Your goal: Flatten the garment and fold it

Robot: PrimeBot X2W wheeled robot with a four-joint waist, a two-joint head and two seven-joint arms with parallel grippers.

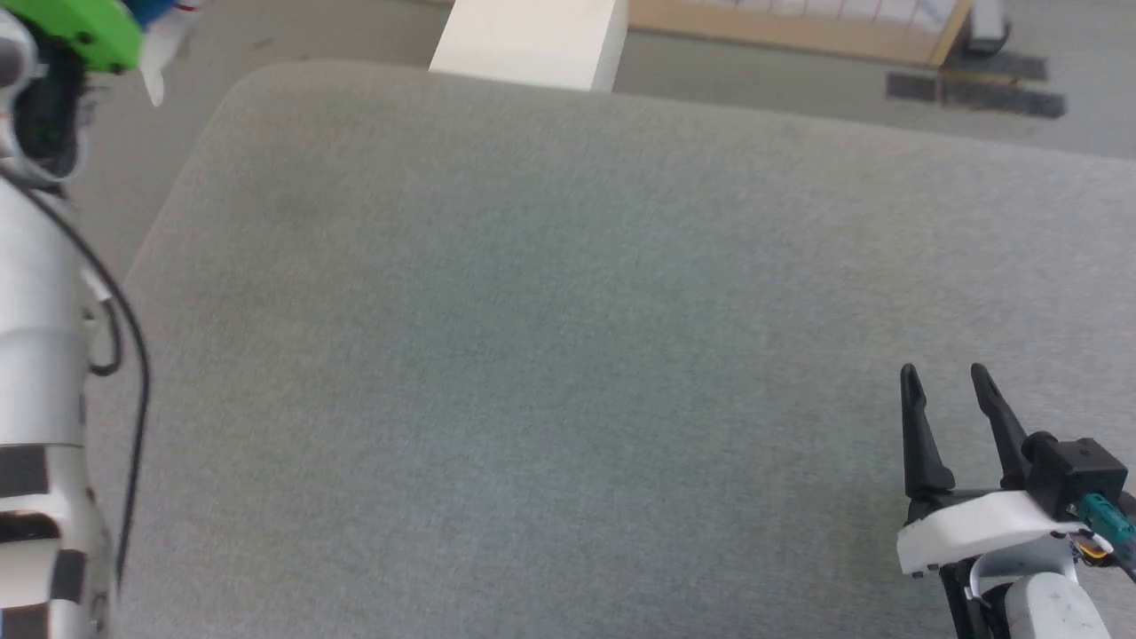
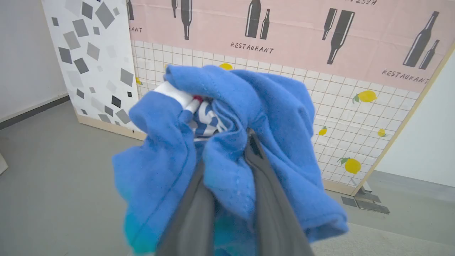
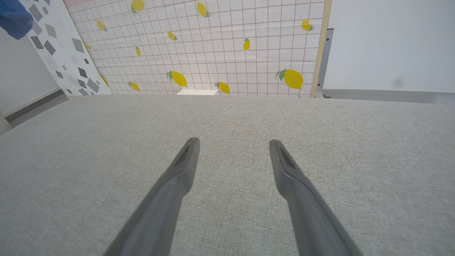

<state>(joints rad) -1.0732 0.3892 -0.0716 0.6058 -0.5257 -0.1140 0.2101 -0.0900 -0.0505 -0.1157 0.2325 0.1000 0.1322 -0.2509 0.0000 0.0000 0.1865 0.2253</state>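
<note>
My left gripper (image 2: 227, 149) is clamped on the bunched blue garment (image 2: 280, 117). It seems to hang in the air off the far left corner of the grey tabletop (image 1: 532, 311). My right gripper (image 1: 945, 373) sits spread wide and empty over the near right corner.

Bright even light, faint shadows; head view softly blurred; garment (image 2: 153, 185) smeared near lens
</note>
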